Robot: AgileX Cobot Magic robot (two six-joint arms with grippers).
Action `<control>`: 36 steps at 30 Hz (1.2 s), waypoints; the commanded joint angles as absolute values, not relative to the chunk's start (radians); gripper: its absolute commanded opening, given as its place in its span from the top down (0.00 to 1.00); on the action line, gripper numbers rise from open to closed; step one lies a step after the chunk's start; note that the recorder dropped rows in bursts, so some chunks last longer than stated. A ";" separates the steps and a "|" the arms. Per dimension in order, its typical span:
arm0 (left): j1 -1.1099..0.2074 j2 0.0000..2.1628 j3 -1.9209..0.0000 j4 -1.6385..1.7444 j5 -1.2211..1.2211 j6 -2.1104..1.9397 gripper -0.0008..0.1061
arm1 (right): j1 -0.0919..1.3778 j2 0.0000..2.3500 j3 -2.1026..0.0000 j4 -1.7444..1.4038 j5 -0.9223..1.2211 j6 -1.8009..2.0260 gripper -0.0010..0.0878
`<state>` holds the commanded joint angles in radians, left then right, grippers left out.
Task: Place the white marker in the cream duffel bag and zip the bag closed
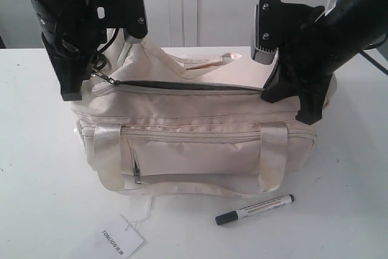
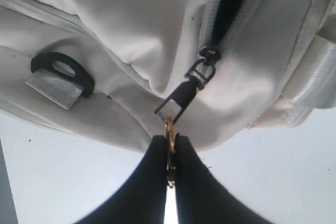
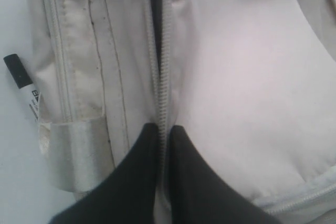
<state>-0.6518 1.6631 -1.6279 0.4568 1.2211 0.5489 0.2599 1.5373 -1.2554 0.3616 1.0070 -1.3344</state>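
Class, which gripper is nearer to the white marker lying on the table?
Right. The right gripper pinches the cream duffel bag at the zipper end on the white marker side; the left gripper holds the gold ring pull at the far end.

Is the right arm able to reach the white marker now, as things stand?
Probably not at once. The right gripper is shut on the zipper seam of the cream duffel bag. Once released, the way looks free: the white marker lies uncovered on the table on that side.
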 joint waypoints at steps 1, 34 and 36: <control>-0.652 1.663 -1.628 0.457 1.221 0.549 0.99 | 0.260 1.537 -1.255 0.362 1.007 -1.334 0.99; -0.652 1.600 -1.630 0.218 0.884 0.423 0.99 | 0.270 1.521 -1.255 0.914 0.954 -1.581 0.50; -0.652 1.576 -1.630 0.216 0.859 0.423 0.99 | 0.307 1.526 -1.255 0.920 0.927 -1.619 0.44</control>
<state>-0.6518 1.5756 -1.6298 0.2163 0.8594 0.4226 0.3073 1.5259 -1.2554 0.9202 0.9273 -1.6194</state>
